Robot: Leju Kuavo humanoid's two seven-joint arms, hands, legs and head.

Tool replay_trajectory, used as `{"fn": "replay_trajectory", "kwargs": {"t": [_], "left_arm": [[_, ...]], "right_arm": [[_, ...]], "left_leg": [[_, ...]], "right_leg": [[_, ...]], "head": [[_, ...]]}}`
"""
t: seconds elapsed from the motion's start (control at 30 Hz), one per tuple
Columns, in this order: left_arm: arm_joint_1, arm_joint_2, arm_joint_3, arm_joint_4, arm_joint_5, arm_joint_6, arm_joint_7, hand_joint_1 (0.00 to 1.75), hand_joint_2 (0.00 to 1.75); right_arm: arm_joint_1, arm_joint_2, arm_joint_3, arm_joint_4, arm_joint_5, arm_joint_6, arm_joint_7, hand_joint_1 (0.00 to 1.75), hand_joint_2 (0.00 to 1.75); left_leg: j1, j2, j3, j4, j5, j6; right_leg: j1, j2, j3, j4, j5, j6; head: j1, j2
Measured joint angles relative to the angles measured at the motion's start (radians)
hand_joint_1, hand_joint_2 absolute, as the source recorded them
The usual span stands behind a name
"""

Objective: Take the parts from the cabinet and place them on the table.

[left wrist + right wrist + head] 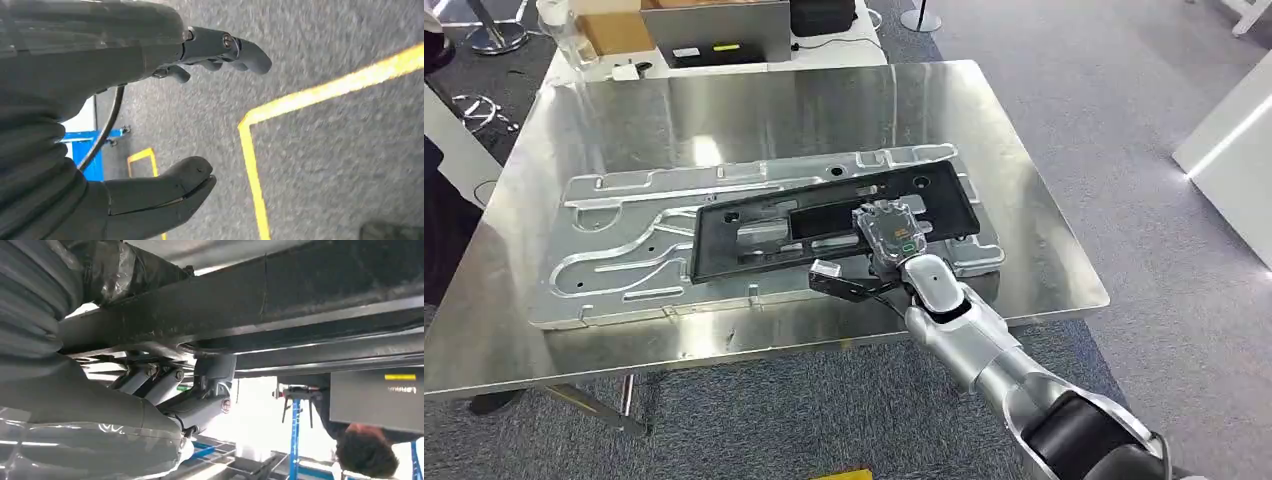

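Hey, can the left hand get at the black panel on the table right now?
Probably not as it stands: the left hand hangs open over carpet floor, away from the table. The right hand already grips the black panel.

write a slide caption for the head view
Right hand holds a black frame part over a silver stamped panel on the steel table.

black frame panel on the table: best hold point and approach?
Grip the black frame panel by its long near edge, coming from the robot's side. It lies flat on the silver plate, so only thin rims offer purchase. The right hand already holds there.
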Motion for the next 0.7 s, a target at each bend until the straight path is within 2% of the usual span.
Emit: {"fn": "replay_trajectory", "kwargs": {"t": [0.03, 0.07, 0.1, 0.13, 0.2, 0.23, 0.27, 0.37, 0.4, 0.43, 0.47, 0.53, 0.57, 0.6, 0.63, 0.7], "left_arm": [[-0.001, 0.0, 0.0, 0.0, -0.001, 0.001, 0.0, 0.0, 1.75], [-0.001, 0.0, 0.0, 0.0, -0.001, 0.002, 0.0, 0.0, 1.75], [-0.001, 0.0, 0.0, 0.0, -0.001, 0.002, -0.001, 0.0, 1.75], [-0.001, 0.0, 0.0, 0.0, -0.001, 0.003, -0.001, 0.0, 1.75], [0.004, 0.0, 0.0, 0.0, -0.001, 0.003, -0.001, 0.0, 1.75], [0.004, 0.0, 0.0, 0.0, -0.001, 0.003, -0.001, 0.0, 1.75], [0.0, 0.0, 0.0, 0.0, -0.002, 0.004, -0.001, 0.0, 1.75], [0.0, 0.0, 0.0, 0.0, -0.003, 0.005, -0.002, 0.0, 1.75], [-0.001, 0.001, 0.0, 0.0, -0.003, 0.005, -0.002, 0.0, 1.75], [-0.001, 0.0, 0.0, 0.0, -0.003, 0.005, -0.001, 0.0, 1.75], [-0.001, 0.0, 0.0, 0.0, -0.003, 0.006, -0.002, 0.0, 1.75], [0.0, 0.002, 0.0, 0.0, -0.005, 0.006, 0.0, 0.0, 1.75], [0.002, 0.002, 0.0, 0.0, -0.007, 0.006, 0.001, 0.0, 1.75], [0.003, 0.002, 0.0, 0.0, -0.007, 0.006, 0.001, 0.0, 1.75], [0.003, 0.002, 0.0, 0.0, -0.008, 0.007, 0.002, 0.0, 1.75], [0.001, 0.002, 0.0, 0.0, -0.009, 0.008, 0.001, 0.0, 1.75]], "right_arm": [[0.004, -0.001, -0.006, 0.007, -0.005, -0.003, -0.001, 1.75, 1.75], [0.009, -0.003, -0.011, 0.013, -0.009, -0.005, -0.002, 1.75, 1.75], [0.014, -0.004, -0.014, 0.019, -0.011, -0.007, -0.005, 1.75, 1.75], [0.018, -0.006, -0.019, 0.027, -0.014, -0.01, -0.011, 1.75, 1.75], [0.018, -0.007, -0.027, 0.037, -0.014, -0.016, -0.015, 1.75, 1.75], [0.017, -0.009, -0.031, 0.04, -0.015, -0.022, -0.017, 1.75, 1.75], [0.015, -0.009, -0.035, 0.044, -0.016, -0.027, -0.017, 1.75, 1.75], [0.017, -0.01, -0.04, 0.052, -0.023, -0.029, -0.017, 1.75, 1.75], [0.017, -0.01, -0.043, 0.054, -0.025, -0.03, -0.017, 1.75, 1.75], [0.017, -0.01, -0.043, 0.055, -0.026, -0.03, -0.017, 1.75, 1.75], [0.015, -0.011, -0.043, 0.057, -0.027, -0.033, -0.018, 1.75, 1.75], [0.016, -0.013, -0.046, 0.066, -0.031, -0.035, -0.021, 1.75, 1.75], [0.017, -0.013, -0.046, 0.071, -0.031, -0.037, -0.025, 1.75, 1.75], [0.017, -0.013, -0.047, 0.076, -0.031, -0.04, -0.03, 1.75, 1.75], [0.017, -0.013, -0.048, 0.08, -0.031, -0.044, -0.033, 1.75, 1.75], [0.016, -0.013, -0.055, 0.088, -0.031, -0.05, -0.035, 1.75, 1.75]], "left_leg": [[0.0, 0.0, 0.002, 0.001, -0.004, 0.002], [0.0, -0.001, 0.005, 0.002, -0.008, 0.001], [0.0, -0.002, 0.009, 0.003, -0.013, 0.001], [0.0, -0.004, 0.017, 0.004, -0.018, 0.0], [0.0, -0.004, 0.033, 0.007, -0.031, -0.007], [0.0, -0.003, 0.036, 0.007, -0.035, -0.011], [-0.006, -0.004, 0.035, 0.011, -0.037, -0.015], [-0.004, -0.002, 0.038, 0.004, -0.036, -0.031], [-0.008, -0.001, 0.036, 0.008, -0.043, -0.038], [-0.005, -0.001, 0.03, 0.03, -0.06, -0.042], [-0.004, 0.0, 0.008, 0.082, -0.095, -0.044], [0.0, 0.0, -0.067, 0.247, -0.171, -0.05], [0.0, 0.0, -0.095, 0.308, -0.189, -0.053], [0.0, 0.0, -0.104, 0.323, -0.181, -0.054], [0.001, 0.0, -0.089, 0.29, -0.152, -0.054], [0.003, 0.0, -0.006, 0.121, -0.064, -0.05]], "right_leg": [[-0.003, -0.001, -0.056, 0.087, -0.028, 0.004], [-0.005, -0.001, -0.095, 0.139, -0.033, 0.006], [-0.006, -0.002, -0.11, 0.141, -0.008, 0.007], [-0.008, -0.003, -0.101, 0.091, 0.044, 0.007], [-0.006, -0.004, -0.034, -0.092, 0.167, -0.001], [-0.003, -0.005, -0.013, -0.148, 0.18, -0.009], [0.005, -0.005, -0.006, -0.164, 0.176, -0.013], [0.007, -0.002, -0.005, -0.164, 0.17, -0.023], [-0.008, -0.002, 0.003, -0.178, 0.176, -0.032], [-0.005, -0.004, 0.008, -0.183, 0.178, -0.035], [-0.006, -0.006, 0.009, -0.183, 0.178, -0.042], [-0.003, -0.007, 0.009, -0.181, 0.175, -0.047], [-0.003, -0.007, 0.008, -0.178, 0.174, -0.047], [-0.003, -0.007, 0.008, -0.175, 0.172, -0.048], [-0.004, -0.006, 0.009, -0.173, 0.17, -0.048], [-0.004, -0.005, 0.012, -0.166, 0.163, -0.042]], "head": [[0.0, 0.0], [0.0, 0.0], [0.0, 0.0], [0.0, 0.0], [0.0, 0.0], [0.0, 0.0], [0.0, 0.0], [0.0, 0.0], [0.0, 0.0], [0.0, 0.0], [-0.001, 0.0], [0.0, 0.0], [0.0, 0.0], [0.0, 0.0], [0.0, 0.0], [0.0, 0.0]]}}
